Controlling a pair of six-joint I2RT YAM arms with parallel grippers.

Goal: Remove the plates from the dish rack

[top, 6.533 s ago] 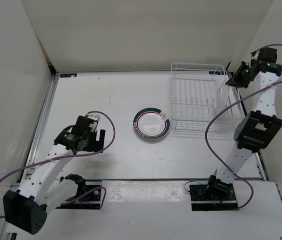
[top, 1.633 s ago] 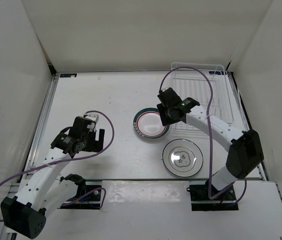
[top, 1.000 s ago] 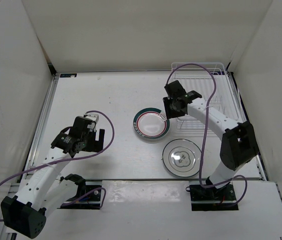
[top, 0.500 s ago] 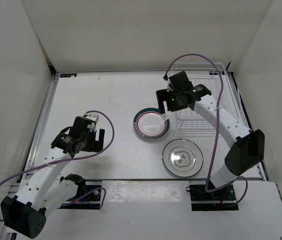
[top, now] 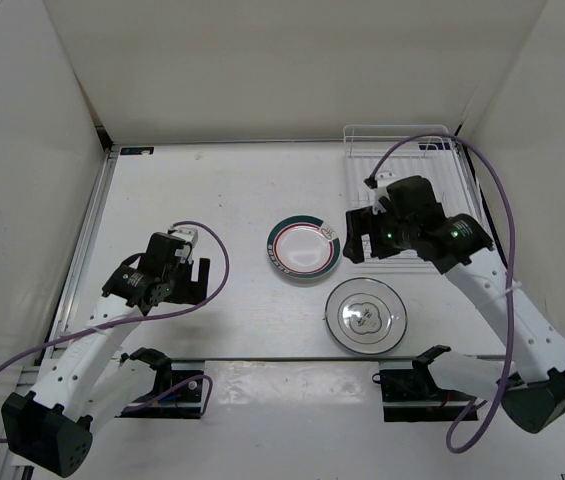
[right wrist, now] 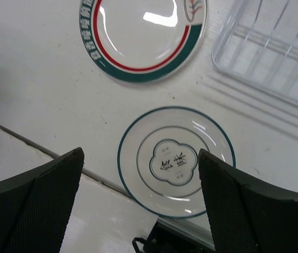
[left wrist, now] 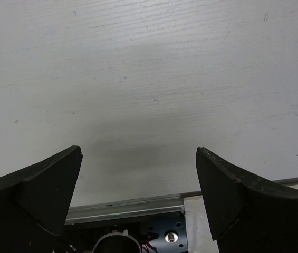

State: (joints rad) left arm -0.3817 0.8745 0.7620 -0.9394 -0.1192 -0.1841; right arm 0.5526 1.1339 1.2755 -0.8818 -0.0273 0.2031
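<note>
Two plates lie flat on the table. The one with the green-and-red rim (top: 304, 250) (right wrist: 143, 37) sits at the centre. The one with a thin dark rim and grey centre motif (top: 365, 316) (right wrist: 176, 161) lies nearer the front edge. The white wire dish rack (top: 402, 140) (right wrist: 275, 47) stands at the back right, and no plate shows in its visible part. My right gripper (top: 360, 238) (right wrist: 140, 154) hangs open and empty above the rack's near left corner, looking down on both plates. At the left, my left gripper (top: 198, 272) (left wrist: 138, 150) is open over bare table.
White walls close in the table on the left, back and right. A metal rail (left wrist: 138, 203) runs along the table's front edge, with the arm bases just beyond it. The right arm and its purple cable (top: 492, 200) cross over the rack.
Since the earliest frame the thin-rimmed plate has gone from the rack to the table. Over the last second the right arm moved right and toward the front from the rack's left edge. The left arm stayed still.
</note>
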